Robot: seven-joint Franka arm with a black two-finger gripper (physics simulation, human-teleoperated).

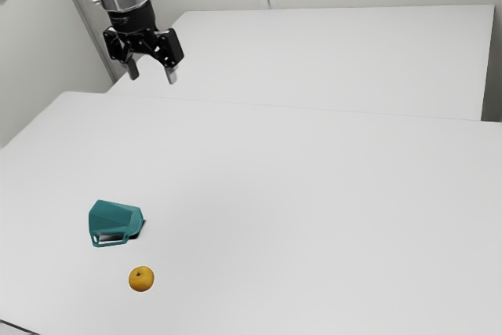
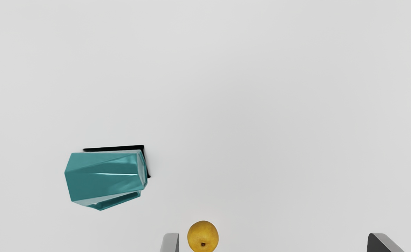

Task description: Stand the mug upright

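High over the table, toward the exterior view's upper left, my gripper point(image 1: 151, 74) is open with nothing between its fingers. A teal faceted mug point(image 1: 114, 220) lies on its side on the tabletop, at the exterior view's lower left, its handle on the side facing the fruit. In the wrist view the mug point(image 2: 103, 175) lies outside the span of my gripper point(image 2: 273, 242), beyond one fingertip. The mug is well below the hand and apart from it.
A small yellow-orange fruit point(image 1: 141, 278) rests on the white table point(image 1: 314, 217) close to the mug. A second white surface point(image 1: 337, 60) and pale walls stand behind the table.
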